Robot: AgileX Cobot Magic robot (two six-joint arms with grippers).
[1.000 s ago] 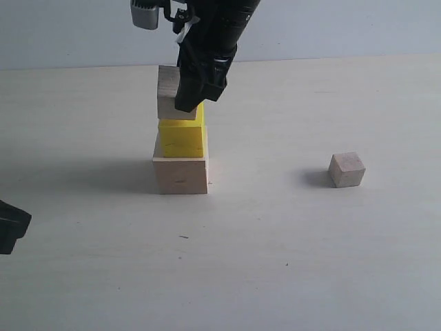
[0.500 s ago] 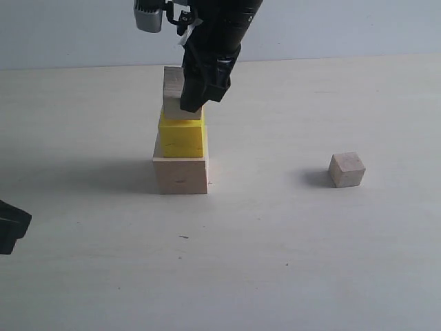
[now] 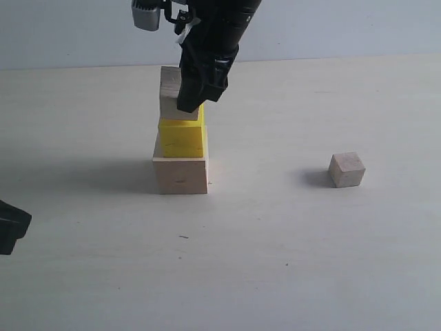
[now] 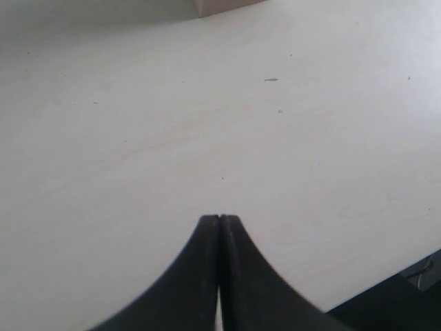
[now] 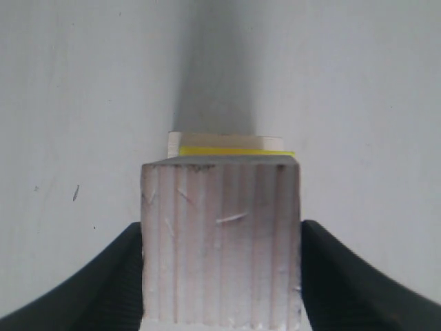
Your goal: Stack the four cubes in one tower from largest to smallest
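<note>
I count two levels done and a third in hand. Taking the yellow cube (image 3: 182,140) as my marker, the large cube (image 3: 180,176) sits directly under it and carries it squarely. The medium cube (image 3: 169,93), the one with grain lines, is directly on top of it, pinched on two opposite faces by my right gripper (image 3: 189,103). The wrist camera shows a dark finger tight against each side of the wood. Its underside looks level with the yellow cube's top face, but I cannot tell whether its weight is fully down yet. A thin yellow strip shows beyond its far edge, so I judge it roughly centred. Still to do: let go of this cube, then fetch the small cube (image 3: 346,169), which lies alone on the table (image 3: 275,262), well apart to the right of the yellow cube, and cap the tower with it. My left gripper (image 4: 220,227) has its fingers pressed together around nothing, high over the table and well away to the yellow cube's left. Against the frame half a second back, the held cube and the gripper have nudged slightly leftward over the yellow cube, nearly where they were a second ago. Everything else stays put.
</note>
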